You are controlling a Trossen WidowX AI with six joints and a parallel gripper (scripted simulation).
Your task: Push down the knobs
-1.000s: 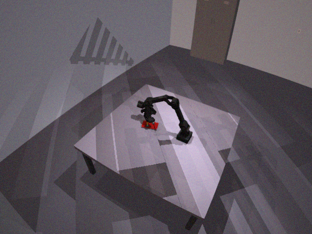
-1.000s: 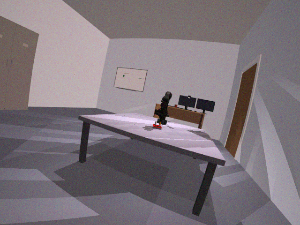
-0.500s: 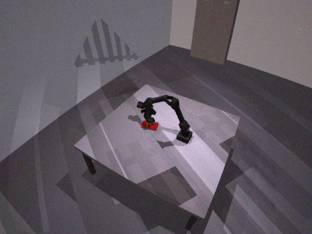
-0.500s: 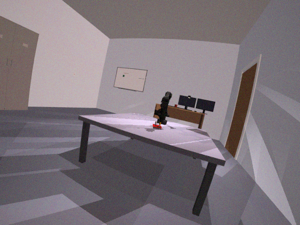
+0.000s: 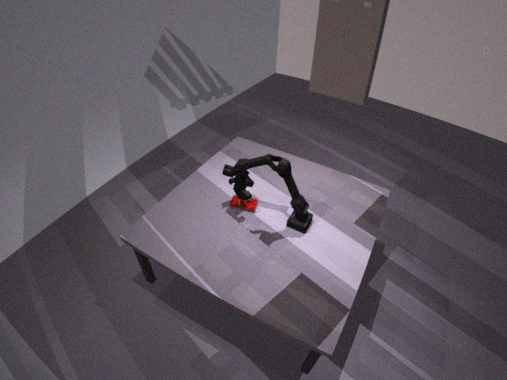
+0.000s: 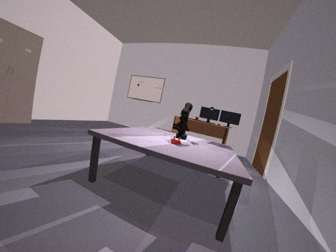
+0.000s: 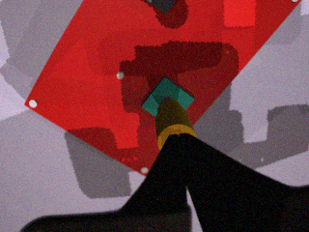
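Note:
The red circuit board (image 5: 250,207) (image 6: 175,141) (image 7: 68,92) stands on the table. A yellow knob (image 7: 173,116) rises from a teal potentiometer (image 7: 165,86); a small dark spot shows where they meet, and I cannot tell how large any gap is. A second, dark potentiometer (image 7: 165,4) is cut off by the top edge of the wrist view. A pale knob (image 6: 174,137) stands on the board in the exterior view; its seating is too small to tell. My gripper (image 7: 180,137) is shut, its tips at the top of the yellow knob, not around it; contact is unclear.
The arm's base (image 5: 299,222) stands on the table (image 5: 196,245) (image 6: 206,157) to the right of the board in the top view. White dots (image 7: 33,103) mark the board's corners. A desk with two monitors (image 6: 209,114) stands behind the table.

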